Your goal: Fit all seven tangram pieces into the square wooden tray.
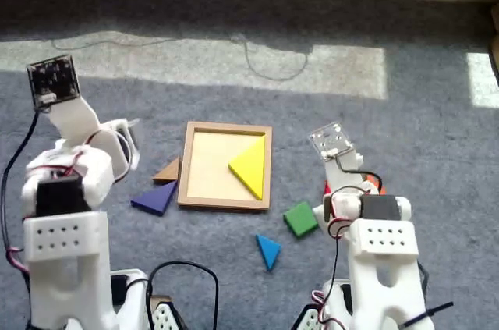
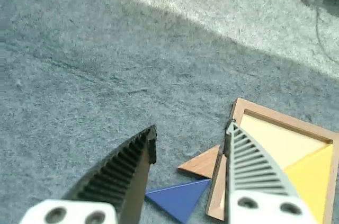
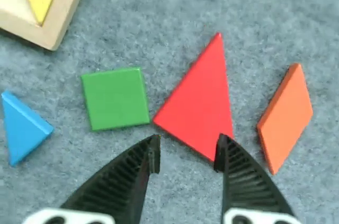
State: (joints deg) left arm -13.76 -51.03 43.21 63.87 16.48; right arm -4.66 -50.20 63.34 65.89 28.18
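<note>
The square wooden tray (image 1: 185, 166) lies mid-carpet with a yellow triangle (image 1: 250, 165) in its right half. A brown triangle (image 1: 167, 170) and a dark blue triangle (image 1: 156, 197) lie just left of it. In front of it to the right lie a green square (image 1: 300, 218) and a light blue triangle (image 1: 268, 250). My left gripper (image 2: 190, 128) hangs open above the carpet, left of the tray (image 2: 249, 108), behind the brown triangle (image 2: 204, 162). My right gripper (image 3: 188, 139) is open, its fingertips straddling a corner of the red triangle (image 3: 201, 97), between the green square (image 3: 115, 98) and an orange parallelogram (image 3: 286, 115).
Grey carpet covers the floor, with a sunlit band across the back. A thin cable (image 1: 265, 65) loops there, far from the pieces. Both arm bases stand at the front edge, with black wires between them. Bare carpet lies behind the tray.
</note>
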